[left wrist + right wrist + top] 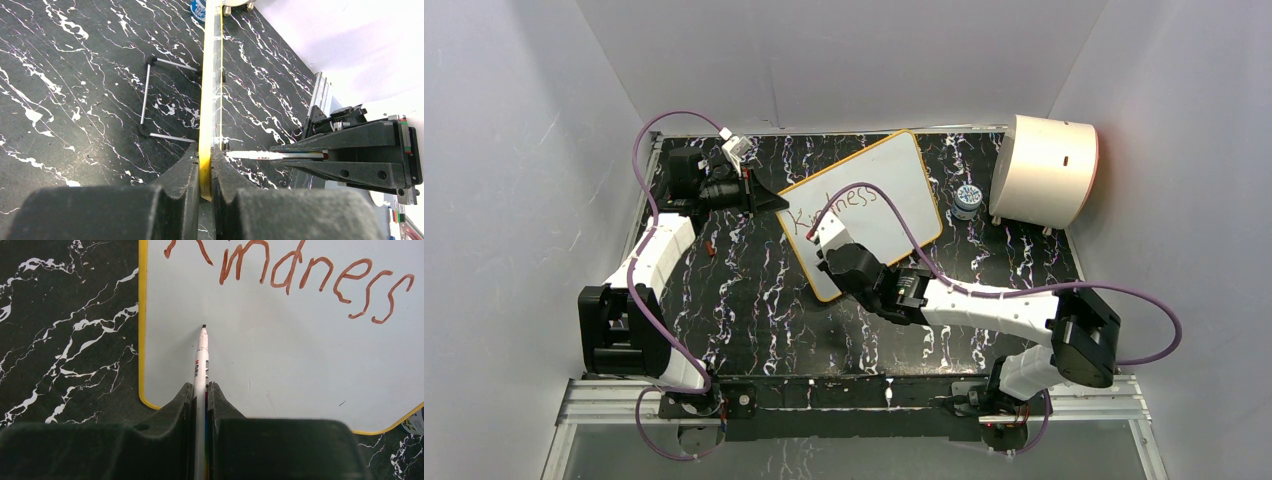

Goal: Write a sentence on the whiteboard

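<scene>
The whiteboard (894,185) with a yellow rim stands tilted on the black marbled mat. It carries one line of dark red lettering, "Kindness" (839,203), also in the right wrist view (300,275). My left gripper (776,203) is shut on the board's left edge; the left wrist view shows the rim (210,90) edge-on between its jaws (206,170). My right gripper (824,238) (201,390) is shut on a white marker (201,365). The marker's tip (203,327) meets the blank board surface (280,355) below the start of the word, and shows from the side (270,156).
A cream half-cylinder drum (1044,170) stands at the back right, with a small blue-and-white jar (966,200) beside the board. A thin metal wire stand (145,95) props the board from behind. A small red object (711,245) lies on the mat at the left. White walls enclose the mat.
</scene>
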`<state>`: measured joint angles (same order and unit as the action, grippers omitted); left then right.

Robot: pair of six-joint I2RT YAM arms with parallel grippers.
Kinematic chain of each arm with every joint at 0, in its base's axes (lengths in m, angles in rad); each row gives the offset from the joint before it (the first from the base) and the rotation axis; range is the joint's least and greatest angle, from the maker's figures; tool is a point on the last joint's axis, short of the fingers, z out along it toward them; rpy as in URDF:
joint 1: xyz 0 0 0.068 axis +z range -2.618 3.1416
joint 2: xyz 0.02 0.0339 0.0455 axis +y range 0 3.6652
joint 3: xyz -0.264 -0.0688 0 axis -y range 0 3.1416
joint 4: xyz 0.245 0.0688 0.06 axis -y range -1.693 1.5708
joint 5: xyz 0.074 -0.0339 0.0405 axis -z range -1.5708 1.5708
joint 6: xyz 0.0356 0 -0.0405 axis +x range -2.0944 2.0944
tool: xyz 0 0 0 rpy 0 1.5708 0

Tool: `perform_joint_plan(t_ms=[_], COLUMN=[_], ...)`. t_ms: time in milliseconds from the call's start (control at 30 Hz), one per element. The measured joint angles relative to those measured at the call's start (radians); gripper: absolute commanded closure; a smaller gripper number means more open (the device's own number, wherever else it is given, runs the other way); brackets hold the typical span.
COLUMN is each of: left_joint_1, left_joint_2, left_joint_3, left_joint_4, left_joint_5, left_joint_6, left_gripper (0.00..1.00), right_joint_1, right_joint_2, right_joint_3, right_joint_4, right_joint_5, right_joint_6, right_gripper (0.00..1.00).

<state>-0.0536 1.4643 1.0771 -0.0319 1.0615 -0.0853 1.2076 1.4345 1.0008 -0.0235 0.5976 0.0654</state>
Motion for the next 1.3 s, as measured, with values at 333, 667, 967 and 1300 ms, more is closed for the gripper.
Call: perform_joint_plan(t_ms=[333, 667, 967, 1300], left_joint_1=[0.000, 0.000, 0.000, 0.000], left_joint_2=[0.000, 0.000, 0.000, 0.000], left_joint_3=[0.000, 0.000, 0.000, 0.000], left_joint_4=[0.000, 0.000, 0.000, 0.000], left_joint_5=[0.000, 0.000, -0.001, 0.000], left_joint_6=[0.000, 0.000, 0.000, 0.000], left_gripper=[1.00, 1.00, 1.00, 1.00], right_joint_1=[0.000, 0.000, 0.001, 0.002], right_joint_2=[0.032, 0.034, 0.040, 0.042], right_joint_3=[0.026, 0.037, 0.040, 0.043], right_joint_4=[-0.003, -0.060, -0.113, -0.124], right_joint_5=[0.010, 0.006, -0.014, -0.017], right_joint_6=[-0.004, 0.002, 0.010, 0.010], right_gripper=[1.00, 1.00, 1.00, 1.00])
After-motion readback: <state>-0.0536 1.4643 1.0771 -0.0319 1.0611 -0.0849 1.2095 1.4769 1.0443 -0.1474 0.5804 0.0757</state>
